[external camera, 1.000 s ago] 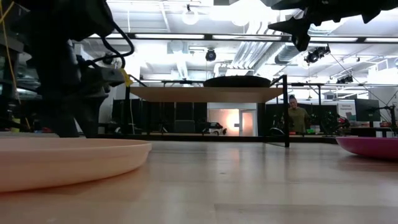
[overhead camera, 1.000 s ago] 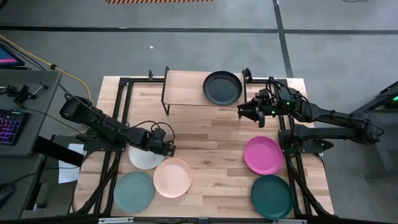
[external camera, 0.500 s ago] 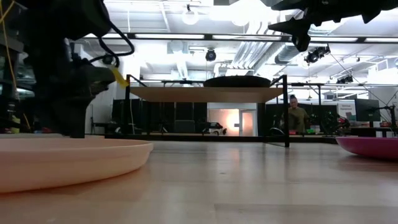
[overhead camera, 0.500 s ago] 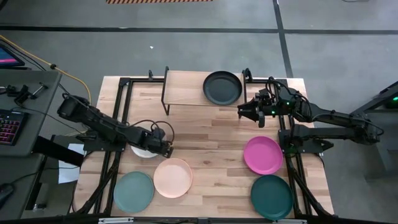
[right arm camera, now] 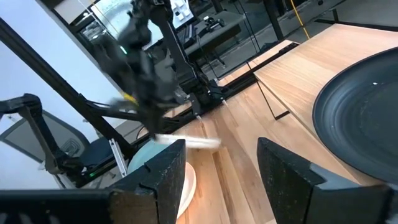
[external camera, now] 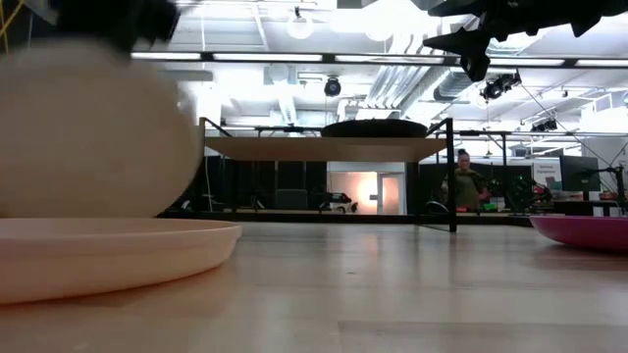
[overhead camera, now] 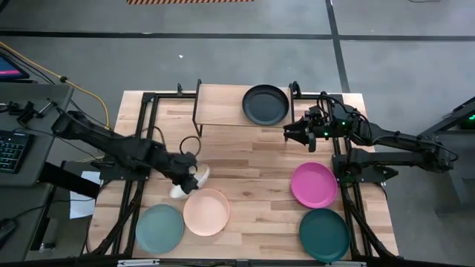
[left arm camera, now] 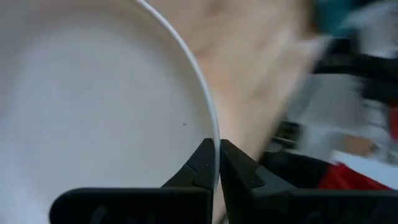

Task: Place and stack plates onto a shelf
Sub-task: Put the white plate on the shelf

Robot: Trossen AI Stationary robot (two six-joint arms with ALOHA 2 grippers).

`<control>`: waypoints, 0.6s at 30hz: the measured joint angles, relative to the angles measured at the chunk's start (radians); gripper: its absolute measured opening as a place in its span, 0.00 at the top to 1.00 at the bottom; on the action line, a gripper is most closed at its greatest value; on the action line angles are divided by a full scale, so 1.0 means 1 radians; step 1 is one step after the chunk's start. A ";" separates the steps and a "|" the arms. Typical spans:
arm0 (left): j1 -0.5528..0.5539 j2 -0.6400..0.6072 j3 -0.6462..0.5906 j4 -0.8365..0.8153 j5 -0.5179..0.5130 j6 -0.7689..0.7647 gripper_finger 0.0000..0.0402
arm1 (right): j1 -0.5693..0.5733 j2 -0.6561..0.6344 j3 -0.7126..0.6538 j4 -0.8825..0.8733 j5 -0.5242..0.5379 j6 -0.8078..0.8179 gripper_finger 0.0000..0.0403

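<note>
While the left gripper (left arm camera: 216, 163) pinched the rim of the round white plate (overhead camera: 188, 183), tilted just above the peach plate (overhead camera: 206, 211), the right gripper (overhead camera: 287, 132) hovered partly open beside the black plate (overhead camera: 266, 104) on the light wood shelf (overhead camera: 223, 104).

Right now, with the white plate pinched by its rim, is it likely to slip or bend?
The white plate probably stays stiff: its rim shows no bend where the left tool clamps it. It might pivot or slip, since only a thin smooth edge is held and it hangs tilted above the peach plate.
</note>
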 joint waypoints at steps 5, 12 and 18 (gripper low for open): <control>0.071 0.067 0.235 -0.053 -0.009 0.239 1.00 | 0.000 0.000 0.000 0.000 0.000 0.001 0.55; 0.248 0.280 0.679 -0.509 -0.146 0.693 1.00 | 0.000 0.000 0.000 0.001 0.000 0.001 0.55; 0.373 0.417 0.901 -0.623 -0.293 1.059 1.00 | 0.000 0.000 0.000 0.002 0.003 0.001 0.55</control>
